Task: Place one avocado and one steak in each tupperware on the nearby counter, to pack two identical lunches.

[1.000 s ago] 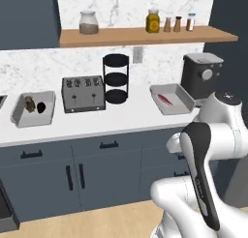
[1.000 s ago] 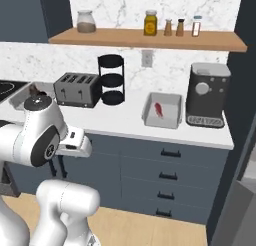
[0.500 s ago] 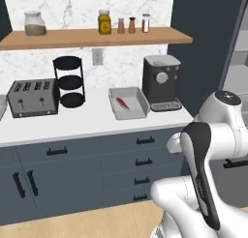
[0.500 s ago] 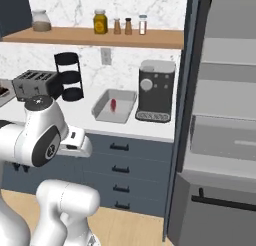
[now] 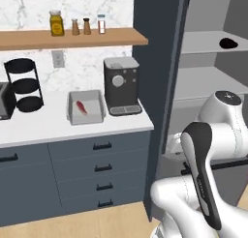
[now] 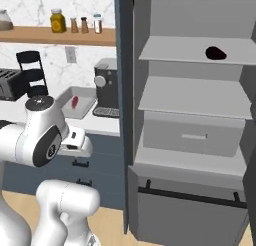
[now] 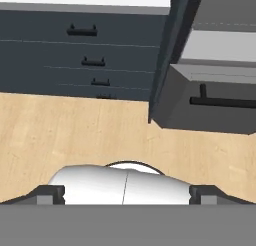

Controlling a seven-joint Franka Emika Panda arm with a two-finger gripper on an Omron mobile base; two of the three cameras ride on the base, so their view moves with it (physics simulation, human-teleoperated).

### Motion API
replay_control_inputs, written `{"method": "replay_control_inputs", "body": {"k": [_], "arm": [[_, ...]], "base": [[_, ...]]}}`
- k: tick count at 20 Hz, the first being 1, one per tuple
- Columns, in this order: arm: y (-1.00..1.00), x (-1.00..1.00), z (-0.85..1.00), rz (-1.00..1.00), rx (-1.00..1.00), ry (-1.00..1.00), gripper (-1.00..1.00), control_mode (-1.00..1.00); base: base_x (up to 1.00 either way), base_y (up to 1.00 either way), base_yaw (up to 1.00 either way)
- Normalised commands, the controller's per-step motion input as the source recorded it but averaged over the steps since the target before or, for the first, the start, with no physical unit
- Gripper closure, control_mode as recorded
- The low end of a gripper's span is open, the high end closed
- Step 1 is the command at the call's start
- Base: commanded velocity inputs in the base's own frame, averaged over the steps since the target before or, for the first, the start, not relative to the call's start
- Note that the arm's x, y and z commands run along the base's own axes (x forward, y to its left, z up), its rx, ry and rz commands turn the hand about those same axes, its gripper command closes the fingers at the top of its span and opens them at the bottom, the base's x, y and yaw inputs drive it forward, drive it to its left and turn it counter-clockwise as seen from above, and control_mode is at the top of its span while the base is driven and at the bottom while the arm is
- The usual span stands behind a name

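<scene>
Hidden or cut off: the toaster (image 6: 12, 83) left of the coffee machine (image 5: 121, 85) is cropped at the picture edge in both base views; a jar (image 6: 4, 20) at the far left end of the shelf is half cut off in the right base view. The contents of the grey pull-out drawer (image 6: 191, 134) right of the coffee machine cannot be seen.
Hard to make out: the dark lump on the upper fridge shelf, right of and above the coffee machine, reads as an avocado (image 6: 216, 53), though it is small and its shape is vague.
Gripper: gripper (image 7: 126, 190) shows in the hand view with its two dark tips far apart at the bottom corners, jaws wide, nothing between them; it looks down at the wooden floor (image 7: 75, 135) below the coffee machine's counter.
Steak: one red steak (image 5: 81, 108) lies inside the tupperware (image 5: 86, 117), just left of the coffee machine.
Counter: white counter (image 5: 43, 128) carries the tupperware, the coffee machine and a black tiered rack (image 5: 23, 84) further left; blue-grey drawer fronts (image 5: 101, 169) with black handles sit under it.
Room: marble back wall, a wooden shelf (image 5: 72, 37) with jars above the coffee machine, a tall dark open fridge (image 6: 190, 115) with grey shelves right of it.
Change: the base has driven right, so the whole view has slid; the coffee machine and tupperware sit further left in both base views than half a second ago, and the open fridge with the avocado has come into sight.
</scene>
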Motion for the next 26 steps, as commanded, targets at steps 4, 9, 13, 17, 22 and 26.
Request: {"method": "replay_control_inputs", "body": {"k": [4, 9, 13, 17, 22, 26], "arm": [[0.0, 0.0, 0.0, 0.0, 0.0, 0.0, -1.0, 1.0], [0.0, 0.0, 0.0, 0.0, 0.0, 0.0, -1.0, 1.0], [0.0, 0.0, 0.0, 0.0, 0.0, 0.0, -1.0, 1.0], [0.0, 0.0, 0.0, 0.0, 0.0, 0.0, -1.0, 1.0], [0.0, 0.0, 0.0, 0.0, 0.0, 0.0, -1.0, 1.0], [0.0, 0.0, 0.0, 0.0, 0.0, 0.0, -1.0, 1.0]], "base": [[0.0, -0.67, -0.07], [0.03, -0.48, -0.08], [0.07, -0.5, -0.09], [0.11, -0.59, -0.09], [0.18, -0.45, -0.07], [0.3, -0.34, -0.04]]}}
